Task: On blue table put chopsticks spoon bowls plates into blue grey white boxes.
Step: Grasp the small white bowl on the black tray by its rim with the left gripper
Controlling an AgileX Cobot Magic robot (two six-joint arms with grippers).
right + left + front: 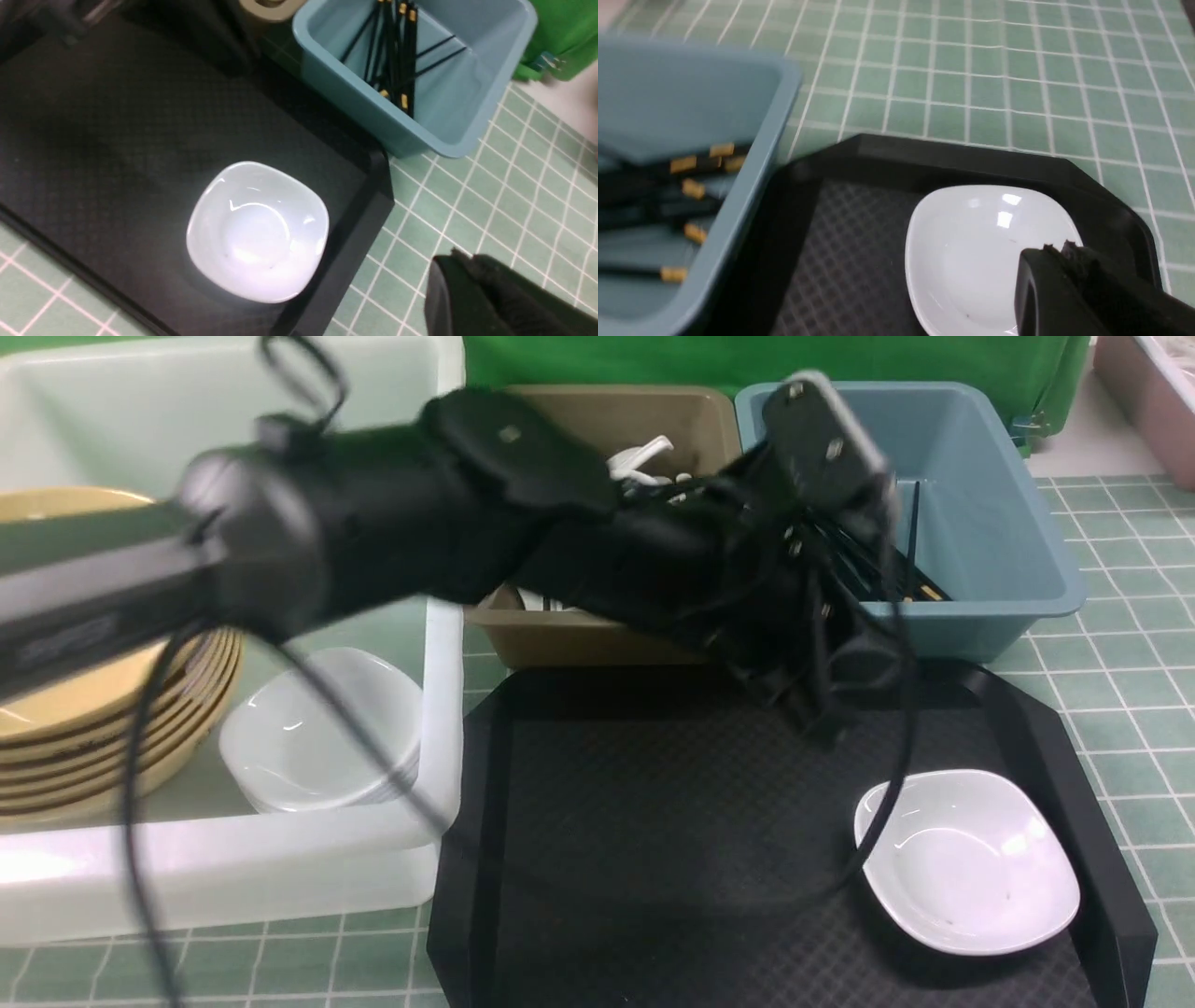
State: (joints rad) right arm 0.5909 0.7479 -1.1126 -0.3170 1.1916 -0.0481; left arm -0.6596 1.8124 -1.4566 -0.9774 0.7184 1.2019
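**One plate on tray**

The left claw is seen pressed together, empty, the plate close below it. The right claw, likewise closed, is held beside the tray; chopsticks lie in the box beyond.

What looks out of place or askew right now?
One white plate sits alone on the black tray, near its right corner, while the other plates are stacked in the white box. The chopsticks in the blue box lie crossed, some leaning on the wall. Nothing looks spilled or broken.
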